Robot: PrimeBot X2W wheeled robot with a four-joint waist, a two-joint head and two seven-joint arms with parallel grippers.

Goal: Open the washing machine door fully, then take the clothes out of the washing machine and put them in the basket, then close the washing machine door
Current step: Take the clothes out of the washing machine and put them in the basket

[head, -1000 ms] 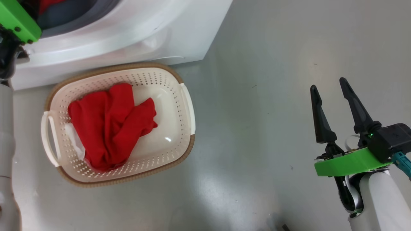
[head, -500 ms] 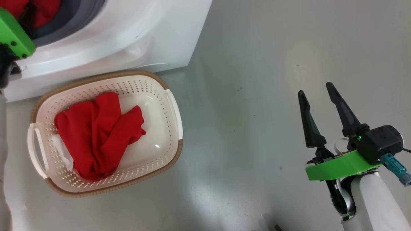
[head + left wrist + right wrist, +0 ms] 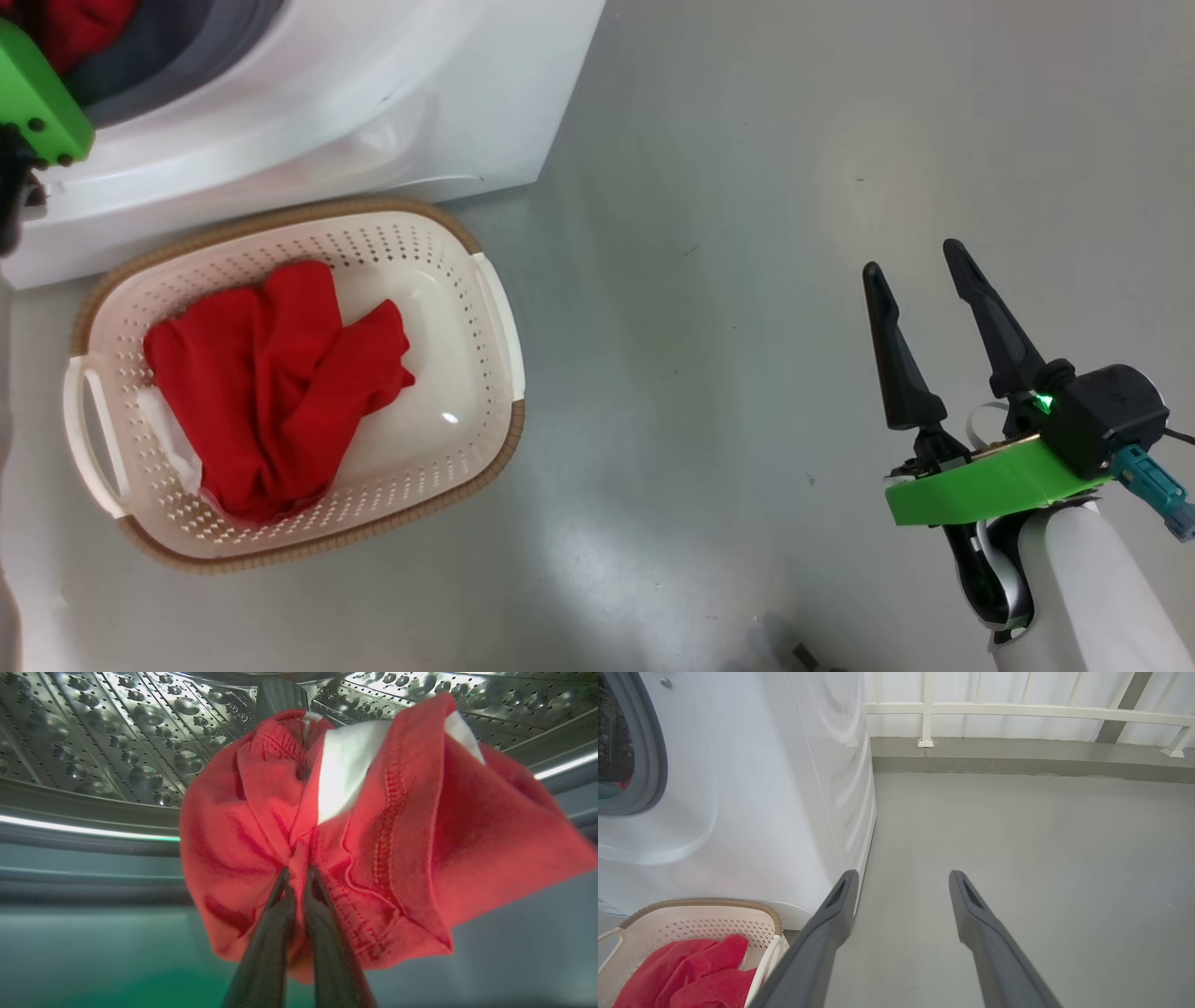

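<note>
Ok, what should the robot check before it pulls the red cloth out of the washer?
1. Grip: left claw shut on cloth: ok.
2. Snags: cloth clear of drum: cannot tell.
3. Target: basket in front of washer, with room beside the pile in it: ok.
4. Other arm: right claw open over floor, away from basket: ok.

One washing machine (image 3: 327, 93). One basket (image 3: 448, 373), left of the right end effector (image 3: 913, 259). One red heap (image 3: 271, 392) in that basket, pieces within not countable. One red garment (image 3: 373, 835) pinched at the tips of the left end effector (image 3: 296, 877). End effectors: two, each with two dark fingers (image 3: 826, 924).
</note>
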